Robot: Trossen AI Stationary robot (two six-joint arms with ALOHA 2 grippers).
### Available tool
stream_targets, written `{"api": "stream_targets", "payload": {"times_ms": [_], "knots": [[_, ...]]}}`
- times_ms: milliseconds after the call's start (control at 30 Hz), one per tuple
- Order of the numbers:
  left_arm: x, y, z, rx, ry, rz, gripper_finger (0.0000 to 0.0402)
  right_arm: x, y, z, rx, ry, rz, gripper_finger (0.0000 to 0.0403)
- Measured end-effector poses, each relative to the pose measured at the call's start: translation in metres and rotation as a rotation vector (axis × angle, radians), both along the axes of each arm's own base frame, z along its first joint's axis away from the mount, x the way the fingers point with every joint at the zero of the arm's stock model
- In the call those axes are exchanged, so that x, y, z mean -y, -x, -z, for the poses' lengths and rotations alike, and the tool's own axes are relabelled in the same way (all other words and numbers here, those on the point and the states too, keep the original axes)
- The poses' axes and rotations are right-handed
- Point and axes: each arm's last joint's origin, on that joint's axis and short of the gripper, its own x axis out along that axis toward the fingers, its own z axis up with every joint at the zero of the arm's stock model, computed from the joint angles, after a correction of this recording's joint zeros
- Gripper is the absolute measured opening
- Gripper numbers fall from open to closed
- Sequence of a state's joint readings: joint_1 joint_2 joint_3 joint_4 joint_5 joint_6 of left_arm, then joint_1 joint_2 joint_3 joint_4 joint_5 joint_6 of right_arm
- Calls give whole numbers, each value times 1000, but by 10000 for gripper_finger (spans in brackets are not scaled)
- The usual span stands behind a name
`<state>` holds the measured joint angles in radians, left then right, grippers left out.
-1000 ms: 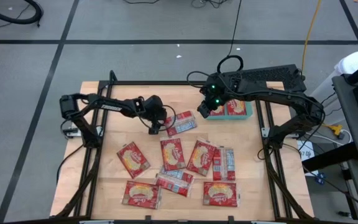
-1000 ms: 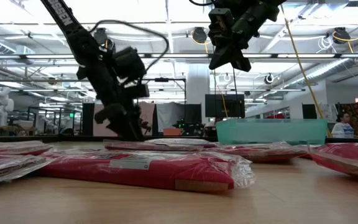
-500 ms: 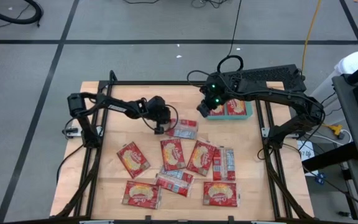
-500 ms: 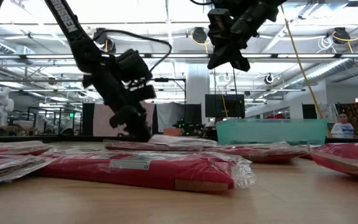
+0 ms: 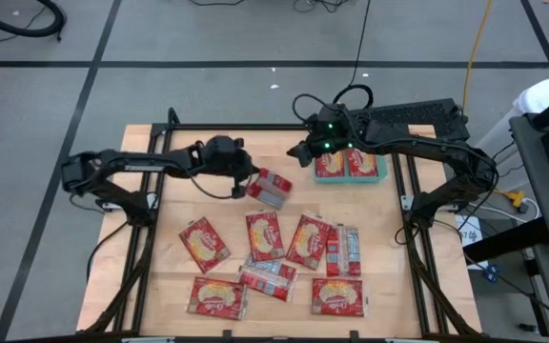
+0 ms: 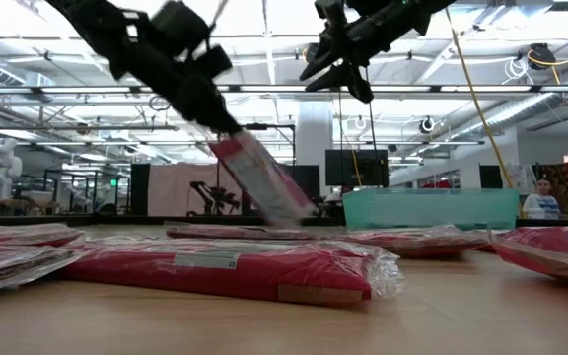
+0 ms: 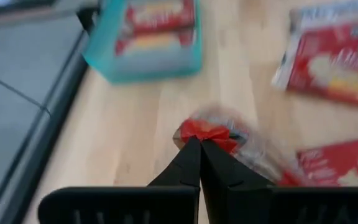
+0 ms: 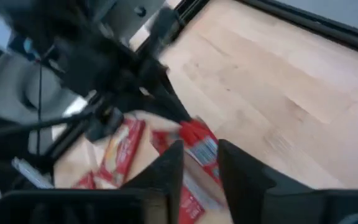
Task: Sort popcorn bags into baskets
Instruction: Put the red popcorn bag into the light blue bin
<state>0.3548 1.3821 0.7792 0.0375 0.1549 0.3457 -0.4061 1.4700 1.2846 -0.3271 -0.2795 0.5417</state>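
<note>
Left gripper (image 7: 199, 142): fingers pinched on one flat red popcorn packet (image 5: 272, 187), raised off wooden table (image 5: 417, 276). Right gripper (image 8: 199, 163): fingers parted, empty, beside shallow teal plastic basket (image 5: 381, 171).

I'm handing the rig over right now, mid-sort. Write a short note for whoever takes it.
Left gripper: shut on a bag, lifted off the table and hanging tilted.
Right gripper: open and empty, in the air beside the basket.
Done: two bags lie in the basket.
Left: carry the lifted bag to the basket, then sort the bags spread over the table.
</note>
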Motion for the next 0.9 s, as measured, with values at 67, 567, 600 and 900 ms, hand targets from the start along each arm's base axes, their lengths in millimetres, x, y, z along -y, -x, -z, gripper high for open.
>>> {"api": "stream_targets", "payload": {"times_ms": [67, 567, 600, 900], "knots": [[4, 4, -12, 47, -24, 13, 2, 2, 0, 1, 4, 36, -57, 126], [23, 18, -56, 269, -22, 61, 1, 13, -46, 42, 181, 39, -451, 239], [23, 18, -58, 286, -19, 66, 1, 11, -48, 46, 177, 34, -461, 239], [24, 21, -69, 363, 14, 57, 2, -8, -65, 58, 214, 19, -576, 139]]}}
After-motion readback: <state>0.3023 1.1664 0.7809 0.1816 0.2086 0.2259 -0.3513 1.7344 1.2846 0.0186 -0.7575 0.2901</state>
